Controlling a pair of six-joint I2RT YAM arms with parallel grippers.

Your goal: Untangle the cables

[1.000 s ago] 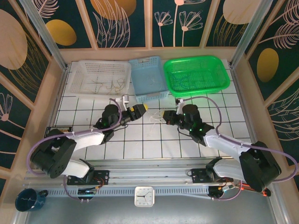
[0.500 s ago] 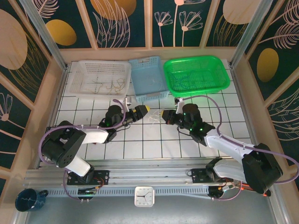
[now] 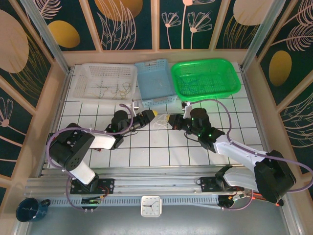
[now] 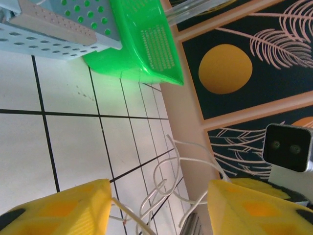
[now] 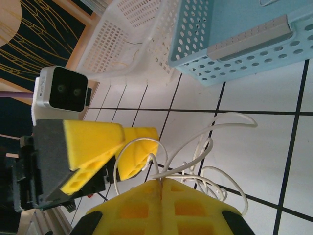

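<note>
A small tangle of white cables (image 3: 160,123) hangs above the tiled table between the two grippers. My right gripper (image 3: 169,120) is at its right side. In the right wrist view its yellow jaws (image 5: 161,182) are pressed together, with white cable strands (image 5: 210,159) coming out of the seam and looping over the tiles. My left gripper (image 3: 152,114) faces it from the left. In the left wrist view the left gripper (image 4: 156,210) is open, and the cable loops (image 4: 164,188) hang in the gap between its yellow fingers (image 4: 58,208), one strand beside the left finger.
Three baskets line the far edge: a white basket (image 3: 110,65) holding several wires, a light blue basket (image 3: 159,101) and a green basket (image 3: 205,61). The blue basket's wall (image 5: 244,34) is close behind the cables. Wooden walls enclose the table.
The right gripper has stayed almost still with the cables near the left gripper. The left arm's lower links have swung inward while its gripper has stayed near the tangle.
</note>
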